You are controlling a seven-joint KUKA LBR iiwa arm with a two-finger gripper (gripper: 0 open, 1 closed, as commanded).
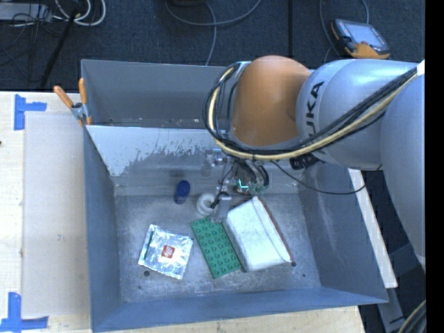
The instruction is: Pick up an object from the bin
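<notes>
My gripper (223, 198) reaches down near the bin's middle, under the arm's orange cover. Its tip sits just above the top end of a green studded building plate (217, 248) and beside the upper left corner of a white rectangular sponge-like block (257, 236). A small pale round thing (206, 203) lies right at the gripper's left. Nothing is seen held between the fingers.
A small blue cylinder (182, 191) stands left of the gripper by the back wall. A silvery foil packet with a red mark (165, 251) lies at the front left of the bin floor. The arm's bulk covers the bin's back right.
</notes>
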